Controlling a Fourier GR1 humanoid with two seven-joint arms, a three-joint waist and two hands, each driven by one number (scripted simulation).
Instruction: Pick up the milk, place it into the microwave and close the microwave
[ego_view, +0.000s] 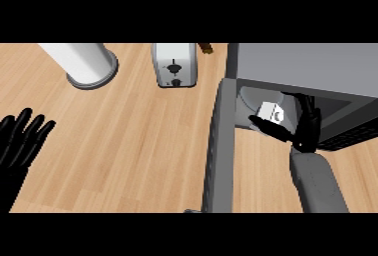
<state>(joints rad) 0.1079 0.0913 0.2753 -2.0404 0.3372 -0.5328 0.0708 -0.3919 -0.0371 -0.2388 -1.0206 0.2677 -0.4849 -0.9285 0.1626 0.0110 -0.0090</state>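
A light wooden counter (133, 145) fills the view, its grain running from the near edge to the far edge. Near its far edge stand a white cylinder on a grey round base (85, 62) at the left and a silver toaster (175, 65) just right of it. The grey microwave (310, 70) sits at the far right corner, its door (219, 150) swung open toward the near edge. Inside its opening, the small white milk carton (270, 111) sits tilted on the grey turntable plate (255, 97). The right hand (299, 127) reaches into the opening, thumb and fingers spread on either side of the carton; whether they touch it cannot be told. The left hand (21, 140) rests open at the counter's left edge, fingers up.
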